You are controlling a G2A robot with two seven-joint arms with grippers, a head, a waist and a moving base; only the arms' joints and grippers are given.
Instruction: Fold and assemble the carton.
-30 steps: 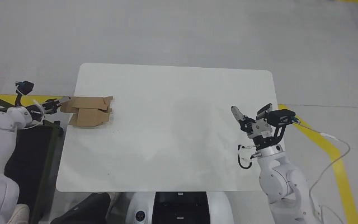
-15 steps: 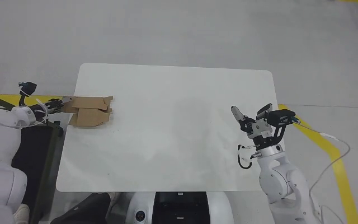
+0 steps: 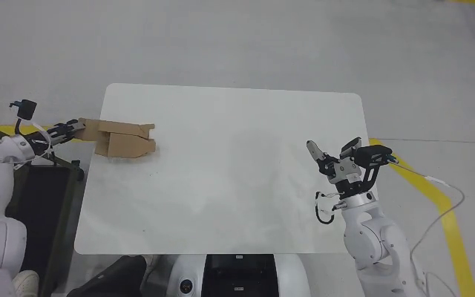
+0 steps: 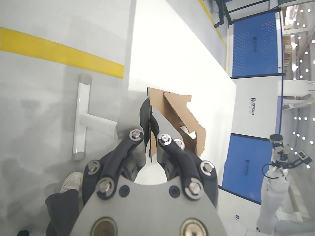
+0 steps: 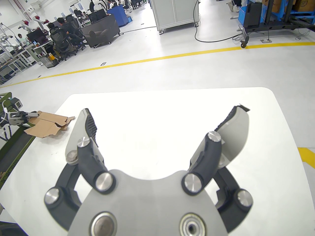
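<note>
At the table (image 3: 237, 193) edge | left gripper (image 4: 149, 115) clamped on the flat carton (image 3: 126, 139) | right gripper (image 5: 162, 116) spread wide, empty | best bring carton inboard, keeping it level.

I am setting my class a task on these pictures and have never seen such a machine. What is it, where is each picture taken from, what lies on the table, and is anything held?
It is a robot with two arms, each ending in a pair of jaws. The top picture looks down from a camera above the arms onto a white table. The other two come from a camera on each wrist, looking along that arm's own jaws. One thing lies on the table: a flattened brown carton at the left edge, with one end sticking out past it. The jaws of the left arm are shut on that end. The jaws of the right arm stand open and empty at the table's right edge.
</note>
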